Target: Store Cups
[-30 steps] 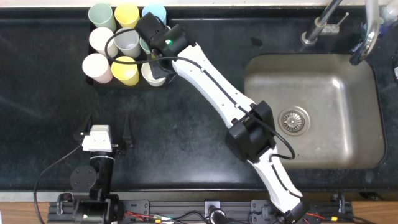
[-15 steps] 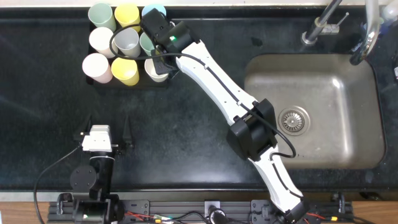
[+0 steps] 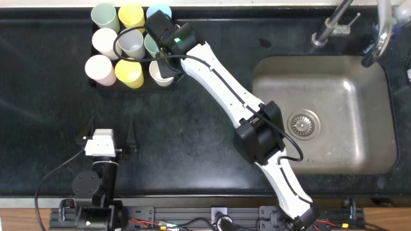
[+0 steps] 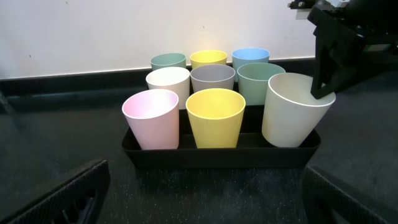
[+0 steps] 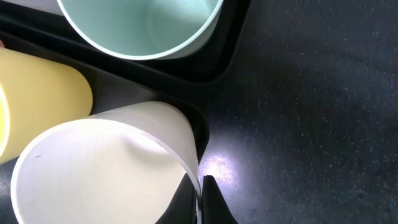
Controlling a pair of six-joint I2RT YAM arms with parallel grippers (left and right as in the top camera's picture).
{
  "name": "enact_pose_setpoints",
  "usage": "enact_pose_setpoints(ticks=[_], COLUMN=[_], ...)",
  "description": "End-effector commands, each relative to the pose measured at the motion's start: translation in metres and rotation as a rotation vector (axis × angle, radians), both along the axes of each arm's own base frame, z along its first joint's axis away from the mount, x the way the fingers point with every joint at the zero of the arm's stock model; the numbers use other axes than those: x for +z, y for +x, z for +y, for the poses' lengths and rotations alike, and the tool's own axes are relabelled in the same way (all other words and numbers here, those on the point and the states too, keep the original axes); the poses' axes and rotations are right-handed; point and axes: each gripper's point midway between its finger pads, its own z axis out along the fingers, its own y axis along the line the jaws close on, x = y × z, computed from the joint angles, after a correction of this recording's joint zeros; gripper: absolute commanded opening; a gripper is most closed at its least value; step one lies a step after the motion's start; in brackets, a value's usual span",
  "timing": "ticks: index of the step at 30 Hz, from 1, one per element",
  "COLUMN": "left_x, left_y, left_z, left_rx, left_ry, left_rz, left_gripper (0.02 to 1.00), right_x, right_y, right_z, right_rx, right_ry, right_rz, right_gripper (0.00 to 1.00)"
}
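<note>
Top view: a dark, speckled stone surface (image 3: 192, 122) spans the frame. A stainless-steel sink (image 3: 350, 90) is set into its right side, with a round drain (image 3: 303, 124) in the basin floor and a metal faucet (image 3: 334, 22) at the far rim. A wood-toned strip (image 3: 19, 208) borders the near edge. Left wrist view: a plain white wall (image 4: 112, 31) rises behind the surface, above a low dark upstand (image 4: 62, 79). Right wrist view: a bright glare patch (image 5: 219, 167) lies on the stone.
</note>
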Motion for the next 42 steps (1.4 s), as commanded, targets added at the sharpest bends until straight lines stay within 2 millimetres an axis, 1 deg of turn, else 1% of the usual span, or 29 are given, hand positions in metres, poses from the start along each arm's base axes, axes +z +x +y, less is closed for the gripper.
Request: enact_pose_setpoints(ticks=[1,5,10,18,19,20,22,23,25,27,28,30,32,34,36,42], left_x=[0.001,0.001,0.001,0.001,0.001,0.001,0.001,0.001,0.001,0.001,0.001,0.001,0.001,0.001,0.001,0.001], left_y=[-0.001,-0.001,-0.001,-0.001,-0.001,-0.001,-0.001,-0.001,-0.001,-0.001,-0.001,-0.001,-0.001,-0.001,-0.001,-0.001], left_z=[-0.001,-0.001,-0.001,-0.001,-0.001,-0.001,-0.001,-0.001,-0.001,-0.001,-0.001,-0.001,-0.001,-0.001,-0.001,-0.001], left_rx=[-0.008,-0.008,-0.008,-0.008,-0.008,-0.008,-0.008,-0.008,-0.008,-0.008,-0.008,-0.008,-0.008,-0.008,-0.008,-0.008], left_ry=[0.022,0.022,0.022,0.022,0.022,0.022,0.023,0.022,0.022,0.022,0.022,0.022,0.022,0.022,0.022,0.022], left_rz=[-0.005,-0.005,-0.005,-0.005,-0.005,-0.005,-0.005,-0.005,-0.005,-0.005,-0.005,-0.005,-0.005,-0.005,-0.005,-0.005], left_gripper=[1.0,0.998,1.0,1.0,1.0,1.0,1.0,1.0,1.0,1.0,0.998,1.0,1.0,1.0,1.0,1.0], right_x=[0.005,0.004,-0.005,-0.004,-0.004,-0.004,-0.004,-0.004,-0.004,-0.004,-0.004,-0.004,-0.004,0.001,0.012,0.056], right_y=[0.002,0.001,-0.003,-0.002,-0.002,-0.002,-0.002,-0.002,-0.002,-0.002,-0.002,-0.002,-0.002,-0.002,-0.003,-0.008], right_z=[0.008,0.01,0.013,0.014,0.014,0.014,0.014,0.014,0.014,0.014,0.014,0.014,0.014,0.015,0.014,0.006], right_rx=[0.002,0.006,0.015,0.016,0.016,0.016,0.016,0.016,0.016,0.016,0.016,0.016,0.016,0.017,0.017,0.019], right_ry=[0.03,0.028,0.017,0.018,0.018,0.019,0.018,0.018,0.018,0.018,0.018,0.018,0.019,0.025,0.035,0.062], right_rz=[-0.012,-0.01,0.003,-0.002,-0.003,-0.003,-0.003,-0.003,-0.003,-0.003,-0.003,-0.003,-0.003,-0.006,-0.018,-0.076], right_gripper=[0.045,0.045,0.045,0.047,0.08,0.189,0.529,0.632,0.638,0.724,0.75,0.759,0.851,0.998,1.0,0.998])
